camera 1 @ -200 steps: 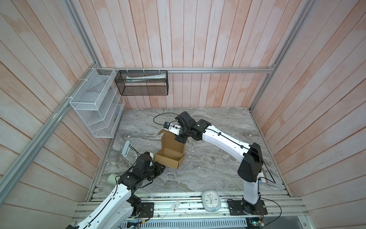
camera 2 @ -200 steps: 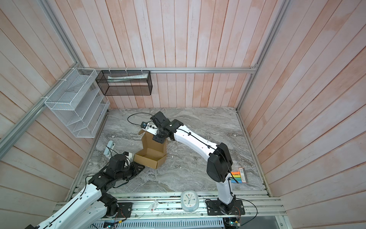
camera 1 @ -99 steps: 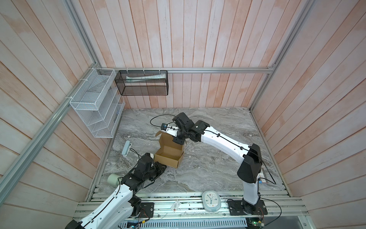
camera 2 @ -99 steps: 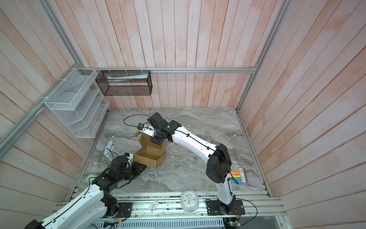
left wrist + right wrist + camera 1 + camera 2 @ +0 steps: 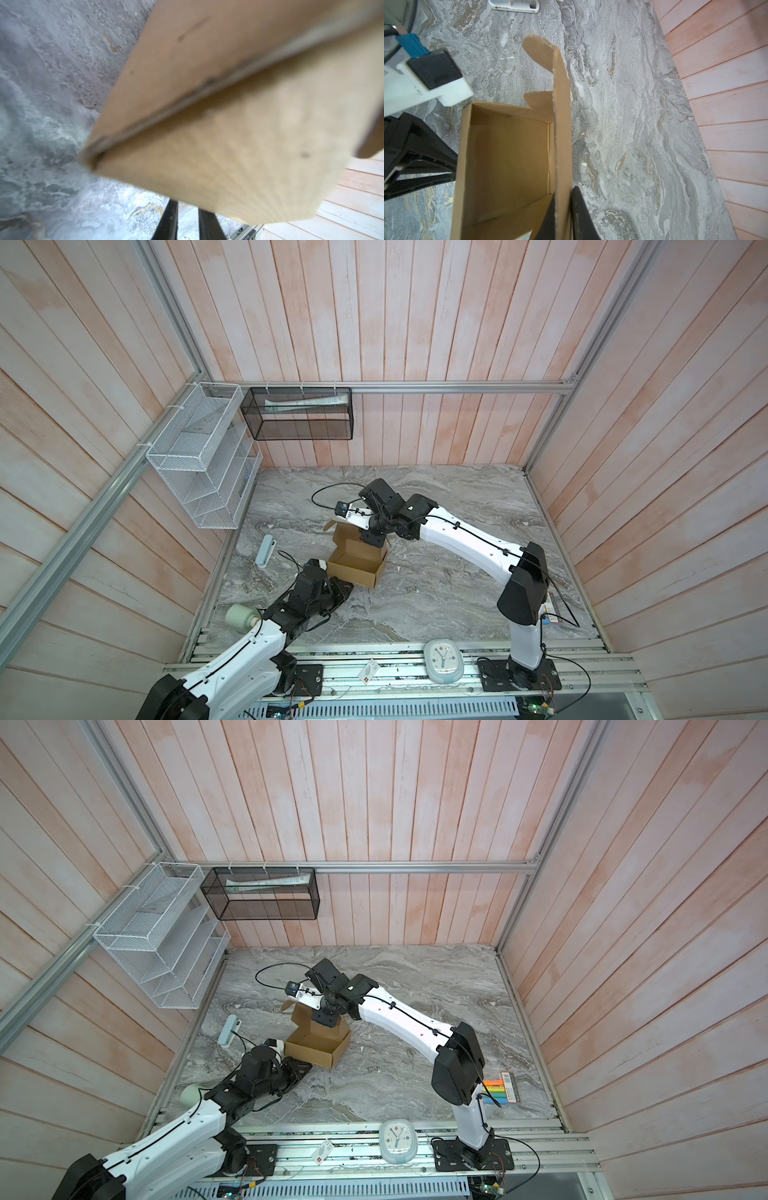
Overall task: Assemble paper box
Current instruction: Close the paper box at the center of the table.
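While the paper box [image 5: 357, 568] sits on the counter [image 5: 436, 597] with walls formed and its lid [image 5: 563, 124] upright, your right hand [image 5: 564, 190] closely flanks the lid's edge; whether it grips is unclear. Your left hand [image 5: 340, 587] meets the near corner, its opening hidden. Next, fold the lid down squarely.

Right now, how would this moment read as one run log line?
task: assemble box | box: base folded, lid raised | right end effector: astride lid | left end effector: at box wall, grip unclear
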Robot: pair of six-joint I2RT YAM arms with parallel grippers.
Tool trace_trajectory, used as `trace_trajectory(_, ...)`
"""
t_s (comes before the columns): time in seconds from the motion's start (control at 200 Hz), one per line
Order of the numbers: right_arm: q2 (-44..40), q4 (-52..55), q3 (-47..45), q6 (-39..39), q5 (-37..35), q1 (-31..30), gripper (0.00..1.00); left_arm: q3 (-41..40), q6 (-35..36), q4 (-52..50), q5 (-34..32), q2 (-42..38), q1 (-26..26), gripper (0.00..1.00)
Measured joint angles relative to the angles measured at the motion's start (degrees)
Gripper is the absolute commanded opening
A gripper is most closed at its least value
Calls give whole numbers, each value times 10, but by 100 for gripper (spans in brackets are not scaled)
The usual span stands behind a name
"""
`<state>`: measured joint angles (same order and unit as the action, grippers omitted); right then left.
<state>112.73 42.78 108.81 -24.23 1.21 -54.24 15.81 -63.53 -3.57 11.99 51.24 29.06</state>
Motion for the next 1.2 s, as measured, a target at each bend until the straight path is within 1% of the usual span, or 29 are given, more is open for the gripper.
trace_trajectory(0.205, 0, 10, 0, 9, 19, -3, 22, -2, -2, 41, -10, 31, 3, 21)
trace_trajectory(0.33, 0, 10, 0, 18, 35, -5, 27, -2, -2, 68, -19, 53, 4, 21)
trace_trajectory(0.655, 0, 5, -26, 37, 79, -7, 33, -2, -2, 134, -31, 110, 15, 21)
trace_trajectory(0.975, 0, -26, -87, 64, 113, -8, 36, -2, -9, 184, -46, 144, 30, 21)
trace_trajectory(1.2, -13, -59, -146, 87, 125, -8, 39, -11, -17, 195, -50, 146, 44, 21)
